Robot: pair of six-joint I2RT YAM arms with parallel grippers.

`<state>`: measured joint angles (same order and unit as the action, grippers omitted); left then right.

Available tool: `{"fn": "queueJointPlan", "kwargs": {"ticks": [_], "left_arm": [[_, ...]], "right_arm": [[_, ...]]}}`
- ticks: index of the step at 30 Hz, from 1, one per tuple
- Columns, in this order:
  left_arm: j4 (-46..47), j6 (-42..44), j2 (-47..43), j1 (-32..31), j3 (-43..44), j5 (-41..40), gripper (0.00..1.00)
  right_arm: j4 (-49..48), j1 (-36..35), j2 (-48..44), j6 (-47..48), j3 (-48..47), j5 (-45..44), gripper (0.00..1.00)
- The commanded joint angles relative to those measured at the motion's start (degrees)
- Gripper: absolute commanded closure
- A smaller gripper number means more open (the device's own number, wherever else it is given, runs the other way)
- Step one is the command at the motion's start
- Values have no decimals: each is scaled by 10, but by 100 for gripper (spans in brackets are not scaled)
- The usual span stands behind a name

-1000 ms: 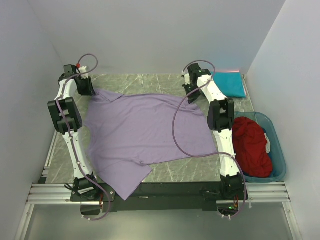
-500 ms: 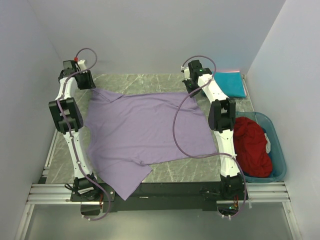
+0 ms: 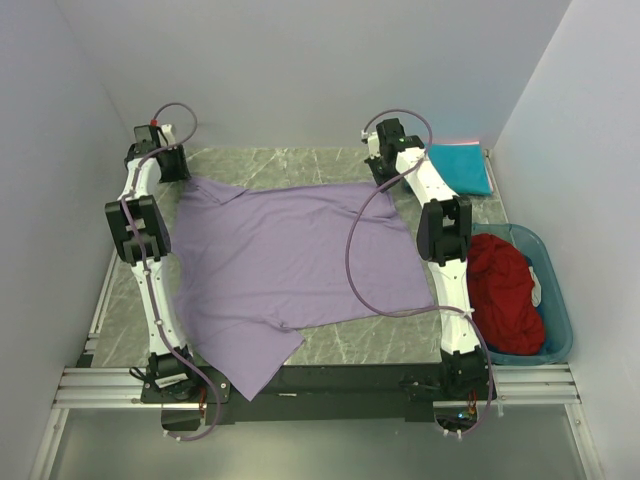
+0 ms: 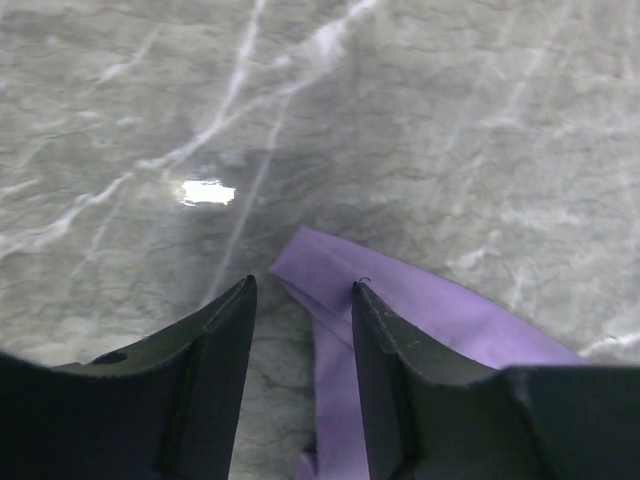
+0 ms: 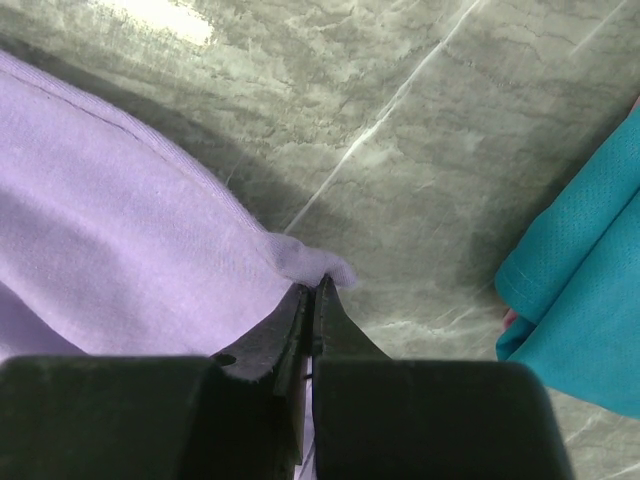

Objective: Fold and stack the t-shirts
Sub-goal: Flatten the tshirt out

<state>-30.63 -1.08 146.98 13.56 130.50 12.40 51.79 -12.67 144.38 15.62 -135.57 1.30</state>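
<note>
The left pincer (image 4: 303,288) stands with its two dark fingers apart, a clear gap between them and nothing pinched. A corner of the purple shirt (image 3: 290,260) lies flat on the table (image 3: 360,345) just past its tips and runs off behind the right-hand finger toward the lower right of that wrist view. The right pincer (image 5: 314,285) is closed tight, its fingertips meeting on a small puckered nub of the same shirt's hem.

Seen from above, the left pincer sits at the upper left of the frame, by the shirt's far left corner. The right pincer sits right of centre near the top, at the shirt's far right corner. The purple shirt is spread across the middle of the grey marbled table, and one end droops over the near edge at lower left. A folded teal shirt (image 3: 460,168) lies at the upper right, just beside the right arm. A dark red shirt (image 3: 503,290) is heaped in a blue-green plastic bin (image 3: 563,318) at the right edge.
</note>
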Motion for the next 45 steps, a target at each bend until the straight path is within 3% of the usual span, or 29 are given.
{"fn": "queueJointPlan", "kwargs": {"ticks": [1,6,12,19,29,30,33,37,45], "left_arm": [[15,-13,9,1,28,-26,50],[8,-15,21,-2,42,-13,51],[17,-16,10,-10,24,22,62],[45,-29,-6,-10,25,-2,100],[82,-38,-95,-6,1,5,98],[71,-36,-80,-6,13,-9,79],[42,-35,-54,-4,44,-19,63],[57,-40,-55,-2,-3,-17,64],[45,-40,-12,-3,26,-21,62]], "right_arm": [[-16,-5,-45,11,-1,-12,100],[-18,-7,-45,13,-1,-12,100],[-20,-6,-44,16,0,-12,100],[-29,-6,-46,20,3,-12,100],[-71,-6,-74,36,15,-42,100],[-68,-6,-74,36,13,-41,100],[-63,-8,-65,36,7,-40,100],[-64,-9,-65,36,21,-38,100],[-62,-10,-59,36,19,-34,100]]}}
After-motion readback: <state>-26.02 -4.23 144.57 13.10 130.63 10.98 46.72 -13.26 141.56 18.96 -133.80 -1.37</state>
